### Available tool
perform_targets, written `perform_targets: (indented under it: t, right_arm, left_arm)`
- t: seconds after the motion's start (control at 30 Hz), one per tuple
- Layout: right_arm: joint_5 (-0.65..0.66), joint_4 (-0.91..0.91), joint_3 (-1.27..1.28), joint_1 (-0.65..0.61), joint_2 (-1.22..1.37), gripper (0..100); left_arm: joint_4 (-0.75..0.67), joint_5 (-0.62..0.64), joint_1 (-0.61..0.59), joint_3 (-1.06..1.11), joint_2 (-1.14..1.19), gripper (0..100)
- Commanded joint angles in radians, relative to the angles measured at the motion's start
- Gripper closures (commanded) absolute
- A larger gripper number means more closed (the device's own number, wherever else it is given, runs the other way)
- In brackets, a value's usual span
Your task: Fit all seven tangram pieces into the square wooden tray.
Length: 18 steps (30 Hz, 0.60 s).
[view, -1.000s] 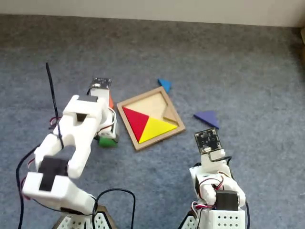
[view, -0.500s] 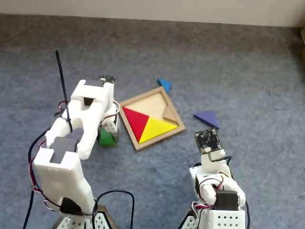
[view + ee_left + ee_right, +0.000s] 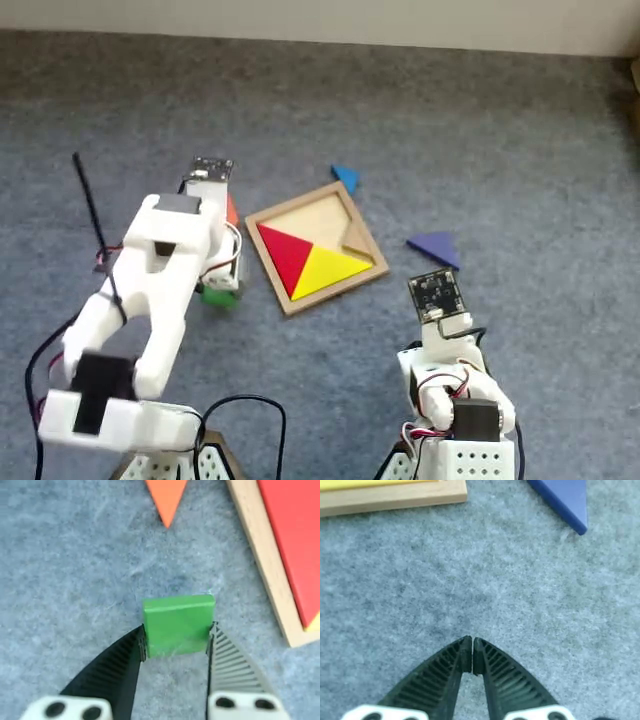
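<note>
The square wooden tray (image 3: 362,228) lies mid-carpet and holds a red triangle (image 3: 283,254) and a yellow triangle (image 3: 326,268). In the left wrist view my left gripper (image 3: 177,639) is shut on a green square (image 3: 178,622) that is held just off the carpet, one finger against each side. An orange triangle (image 3: 166,494) lies just beyond it, with the tray's edge (image 3: 262,565) close by. From above, the green square (image 3: 214,297) peeks out under the left arm (image 3: 160,270). My right gripper (image 3: 472,655) is shut on nothing, over bare carpet short of a dark blue triangle (image 3: 565,497).
A small blue triangle (image 3: 345,178) lies beyond the tray's far corner. The dark blue triangle (image 3: 435,247) lies right of the tray, ahead of the right arm (image 3: 455,390). Open carpet spreads to the far side and right. A black cable (image 3: 95,215) rises beside the left arm.
The left arm swung away from its base and has risen a little, its gripper now closed on the green square. The green square has shifted slightly left. The right arm has kept still.
</note>
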Motion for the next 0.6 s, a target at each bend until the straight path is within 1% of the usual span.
perform_targets:
  t: [0.0, 0.13, 0.37, 0.4, 0.57]
  right_arm:
    - [-0.003, 0.004, 0.117, 0.010, -0.015, 97.1]
    - [-0.003, 0.004, 0.117, 0.010, -0.015, 97.1]
    - [-0.003, 0.004, 0.117, 0.010, -0.015, 97.1]
    - [-0.003, 0.004, 0.117, 0.010, -0.015, 97.1]
    - [-0.003, 0.004, 0.117, 0.010, -0.015, 97.1]
  left_arm:
    - [-0.005, -0.002, 0.018, 0.015, -0.151, 98]
    - [-0.006, -0.064, 0.021, 0.015, -0.237, 98]
    - [-0.005, -0.066, 0.051, 0.019, -0.282, 97]
    - [-0.005, -0.066, 0.062, 0.021, -0.275, 95]
    - [-0.005, -0.054, 0.102, 0.022, -0.189, 76]
